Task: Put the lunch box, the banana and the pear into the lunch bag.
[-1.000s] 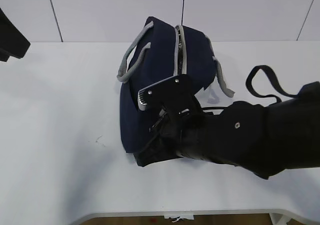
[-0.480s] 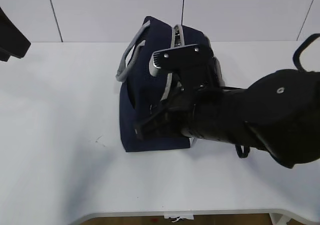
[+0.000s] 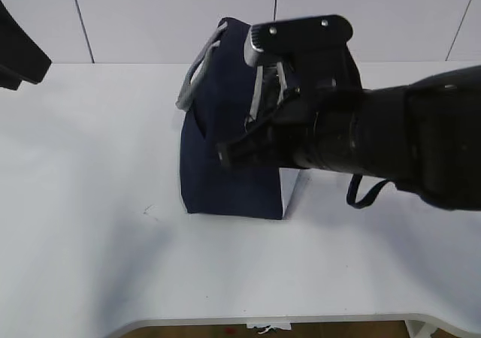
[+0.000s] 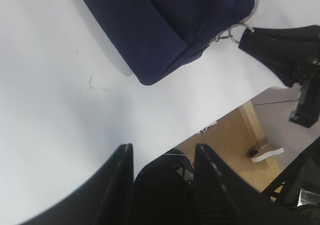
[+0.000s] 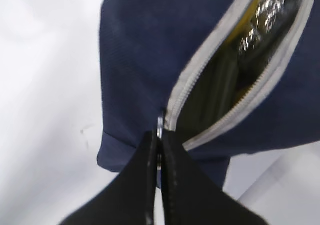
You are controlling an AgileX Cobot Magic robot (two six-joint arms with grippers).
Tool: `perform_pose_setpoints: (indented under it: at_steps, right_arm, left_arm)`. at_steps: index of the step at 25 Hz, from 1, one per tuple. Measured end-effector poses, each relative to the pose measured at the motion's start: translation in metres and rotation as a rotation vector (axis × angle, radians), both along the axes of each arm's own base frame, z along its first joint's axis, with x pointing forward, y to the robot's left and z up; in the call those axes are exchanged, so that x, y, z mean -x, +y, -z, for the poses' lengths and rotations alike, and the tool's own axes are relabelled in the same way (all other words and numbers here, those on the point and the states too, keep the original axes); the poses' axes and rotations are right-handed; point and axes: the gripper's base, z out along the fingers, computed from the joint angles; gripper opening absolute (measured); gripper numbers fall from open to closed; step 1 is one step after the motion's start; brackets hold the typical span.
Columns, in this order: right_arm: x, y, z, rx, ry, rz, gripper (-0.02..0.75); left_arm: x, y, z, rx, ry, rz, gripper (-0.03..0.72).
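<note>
Near the back middle of the white worktop (image 3: 90,203): the lunch bag (image 3: 225,150), navy, long axis running from the front edge toward the rear wall, zippered top facing up. White end panel (image 3: 291,191) turned to the front right. One grey strap handle (image 3: 197,75) looped along the left flank; the second handle lost behind the right arm.

In the right wrist view, grey zipper (image 5: 235,70) parted along most of the visible length, the mouth widening toward the upper right corner, cut off there by the frame edge. Inside, a glossy clear surface with glints and a strip of yellow; too dark and blurred to sort into lunch box, banana or pear. Right tool (image 5: 159,150) clenched, black fingers (image 5: 145,185) pinched together on the metal ring pull (image 5: 160,127) at the near, closed end of the zipper.

From the exterior, most of the bag top and right side masked by the right arm and its wrist camera mount (image 3: 301,34).

Left tool (image 4: 162,172) released, jaws about half open, hanging over bare worktop well apart from the bag; only its two fingers in frame, base cropped. Left arm barely in the exterior view, top left corner.

No readable brand, label or lettering anywhere.
</note>
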Motion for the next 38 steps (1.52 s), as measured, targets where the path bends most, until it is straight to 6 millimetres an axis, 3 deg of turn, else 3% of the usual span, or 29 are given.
perform_pose_setpoints:
  at_steps: [9, 17, 23, 24, 27, 28, 30, 31, 38]
  right_arm:
    - [-0.014, 0.007, -0.041, -0.014, -0.124, 0.012, 0.001]
    - [-0.016, 0.009, -0.05, -0.015, -0.153, 0.006, 0.001]
    - [-0.016, 0.009, -0.05, -0.009, -0.156, 0.003, 0.001]
    - [-0.016, 0.009, -0.049, -0.005, -0.156, 0.001, 0.001]
    - [-0.019, 0.011, -0.048, 0.002, -0.154, 0.008, 0.001]
    - [-0.02, 0.011, -0.048, 0.004, -0.155, 0.011, 0.001]
    - [-0.023, 0.012, -0.048, 0.011, -0.157, 0.027, 0.001]
    - [-0.026, 0.014, -0.051, 0.009, -0.164, 0.041, 0.001]
    - [-0.03, 0.018, -0.061, -0.017, -0.184, 0.045, 0.001]
  left_arm:
    - [0.0, 0.0, 0.0, -0.003, -0.009, 0.013, 0.307]
    - [-0.004, -0.003, 0.005, -0.041, -0.06, 0.122, 0.307]
    - [-0.024, -0.038, 0.039, -0.078, -0.02, 0.288, 0.307]
    - [-0.033, -0.052, 0.054, -0.086, -0.018, 0.318, 0.307]
    - [-0.033, -0.052, 0.054, -0.086, -0.018, 0.318, 0.307]
    - [-0.044, -0.065, 0.071, -0.097, -0.022, 0.337, 0.312]
    - [-0.044, -0.065, 0.071, -0.097, -0.022, 0.337, 0.312]
    - [-0.055, -0.072, 0.086, -0.105, -0.027, 0.335, 0.346]
    - [-0.067, -0.079, 0.099, -0.079, -0.071, 0.343, 0.407]
